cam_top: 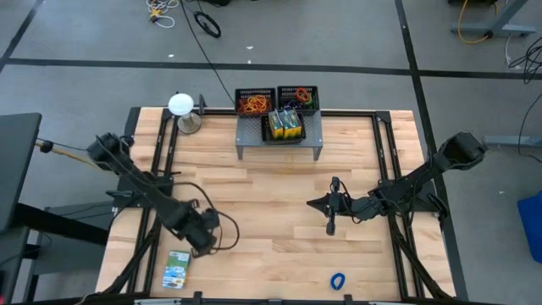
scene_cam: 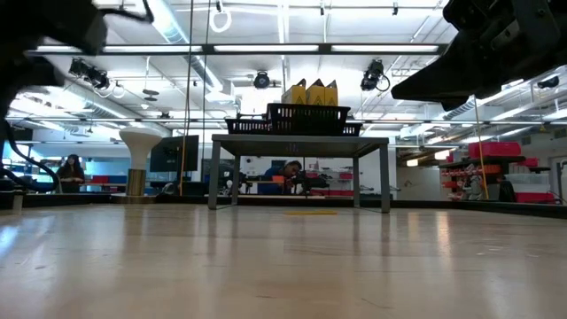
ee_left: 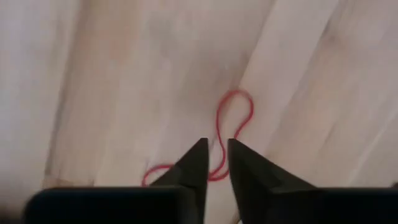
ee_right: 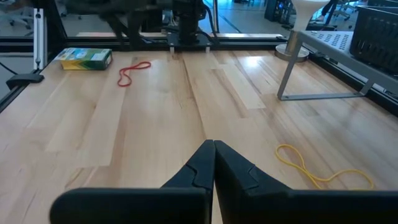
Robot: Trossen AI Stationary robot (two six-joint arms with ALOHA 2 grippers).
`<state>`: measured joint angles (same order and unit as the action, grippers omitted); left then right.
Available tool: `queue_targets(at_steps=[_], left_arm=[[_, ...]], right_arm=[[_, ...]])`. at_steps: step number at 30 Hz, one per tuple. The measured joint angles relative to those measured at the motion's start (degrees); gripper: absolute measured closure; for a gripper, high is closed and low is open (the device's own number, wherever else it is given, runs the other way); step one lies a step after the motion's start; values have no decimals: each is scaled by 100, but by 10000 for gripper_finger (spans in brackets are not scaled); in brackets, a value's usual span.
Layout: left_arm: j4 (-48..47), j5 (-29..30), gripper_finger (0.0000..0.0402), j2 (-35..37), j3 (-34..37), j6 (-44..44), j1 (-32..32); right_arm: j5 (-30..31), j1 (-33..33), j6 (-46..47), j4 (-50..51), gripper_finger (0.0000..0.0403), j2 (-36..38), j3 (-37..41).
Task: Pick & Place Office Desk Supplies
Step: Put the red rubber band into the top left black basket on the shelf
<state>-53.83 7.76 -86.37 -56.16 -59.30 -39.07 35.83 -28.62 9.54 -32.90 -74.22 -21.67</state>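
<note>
Flanking grey shelf (cam_top: 279,135): white-topped stand (cam_top: 180,104)

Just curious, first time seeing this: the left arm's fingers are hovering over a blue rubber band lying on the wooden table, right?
Not blue. The left wrist view shows a red rubber band lying on the wooden table under the left arm's fingers.

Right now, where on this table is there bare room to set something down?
Free: the wood between the metal shelf and both arms, and the near edge between the card box and the blue band. Crowded: the shelf top, full of trays.
</note>
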Motion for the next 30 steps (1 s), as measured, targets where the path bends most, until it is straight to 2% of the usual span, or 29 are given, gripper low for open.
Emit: queue_targets(at_steps=[6,11,17,20,24,27,30], left_arm=[[310,-141,263,-829,2,85,-164],[488,-187,239,-1282,2,127,-318],[472,-201,237,-1323,224,-85,-479],[909,-417,236,-1210,551,-315,-569],[1260,-365,238,-1182,748,-401,-668],[1274,-392,254,-1166,723,-370,-654],[1320,-418,288,-1086,734,-346,-656]], right_arm=[[0,0,0,11,391,0,0],[0,0,0,13,391,0,0],[-2,0,0,13,391,0,0],[-2,0,2,13,391,0,0],[-3,0,2,10,391,0,0],[-4,0,2,10,391,0,0],[-2,0,0,6,391,0,0]])
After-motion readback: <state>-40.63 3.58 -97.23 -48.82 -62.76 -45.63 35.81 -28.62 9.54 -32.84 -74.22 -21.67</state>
